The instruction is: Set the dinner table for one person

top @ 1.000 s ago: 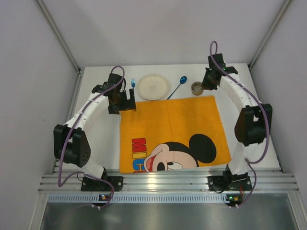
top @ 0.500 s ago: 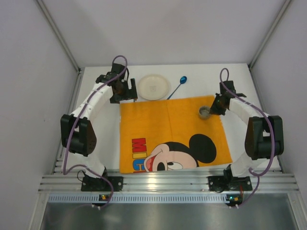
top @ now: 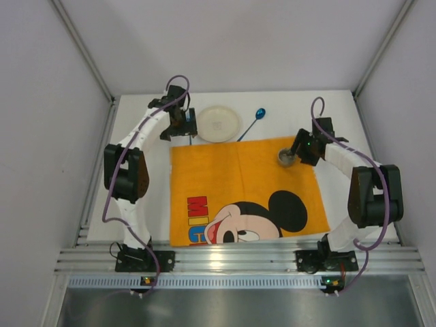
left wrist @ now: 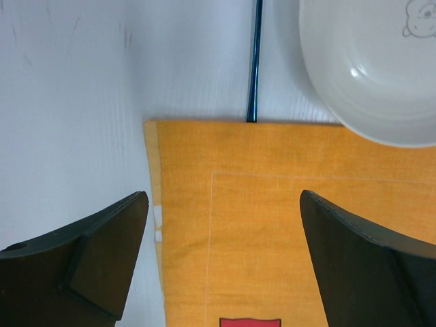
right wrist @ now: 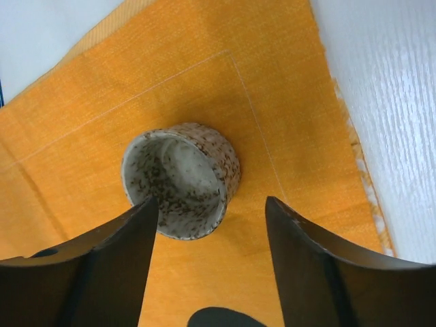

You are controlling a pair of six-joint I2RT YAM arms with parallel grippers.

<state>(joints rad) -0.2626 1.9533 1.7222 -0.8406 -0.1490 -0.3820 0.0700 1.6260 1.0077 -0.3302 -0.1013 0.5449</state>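
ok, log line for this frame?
left hand: open, over orange cloth placemat corner | right hand: open, by speckled ceramic cup on placemat | round white plate, blue spoon: on white tabletop behind placemat

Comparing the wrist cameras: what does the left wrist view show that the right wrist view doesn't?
Only the left wrist view: the white plate at the placemat's far edge, and a thin blue handle lying on the table, its end at that edge.
Only the right wrist view: the speckled cup standing on the placemat, at the fingertips of the right tool.
Both: the orange placemat, the white table, and an open tool, the left tool being open too.
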